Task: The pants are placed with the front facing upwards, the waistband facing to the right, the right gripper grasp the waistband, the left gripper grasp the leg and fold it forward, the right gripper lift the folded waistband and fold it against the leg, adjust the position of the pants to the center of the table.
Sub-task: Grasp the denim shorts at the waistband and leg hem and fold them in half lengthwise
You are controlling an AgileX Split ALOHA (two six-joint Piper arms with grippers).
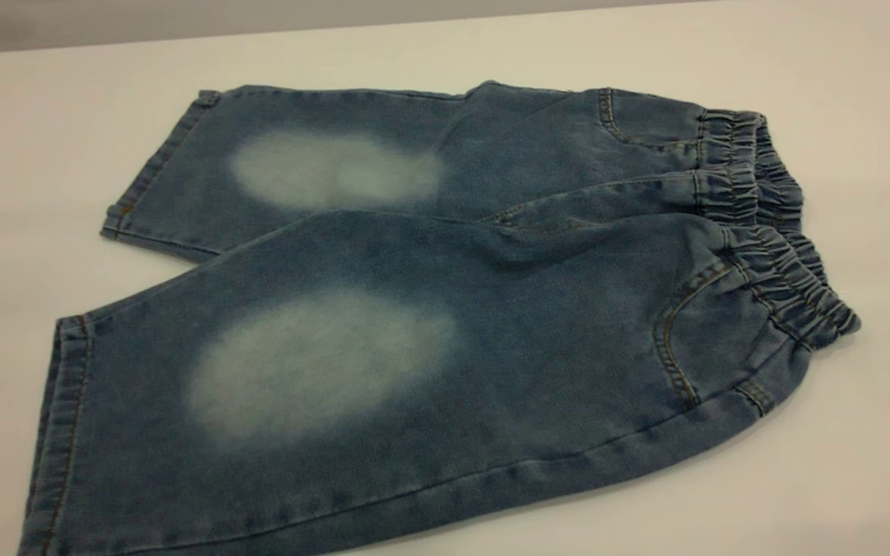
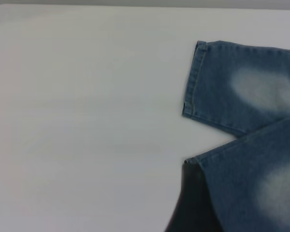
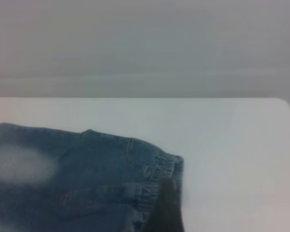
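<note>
Exterior view: we find the pants point(image 1: 429, 309) flat on the table point(image 1: 839, 479), waistband point(image 1: 769, 224) rightward, untouched.
We judge the denim soft, limp; grip waistband and leg hem. Left tool point(image 2: 193, 208) and right tool point(image 3: 165, 210): opening cannot be told.

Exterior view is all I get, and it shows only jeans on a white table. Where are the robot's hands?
Observer: The left wrist view shows a dark part of the left gripper right beside the hem of one leg of the pants.
Operator: And the other hand?
Observer: In the right wrist view, a dark part of the right gripper sits in front of the waistband. I cannot tell if they touch.
</note>
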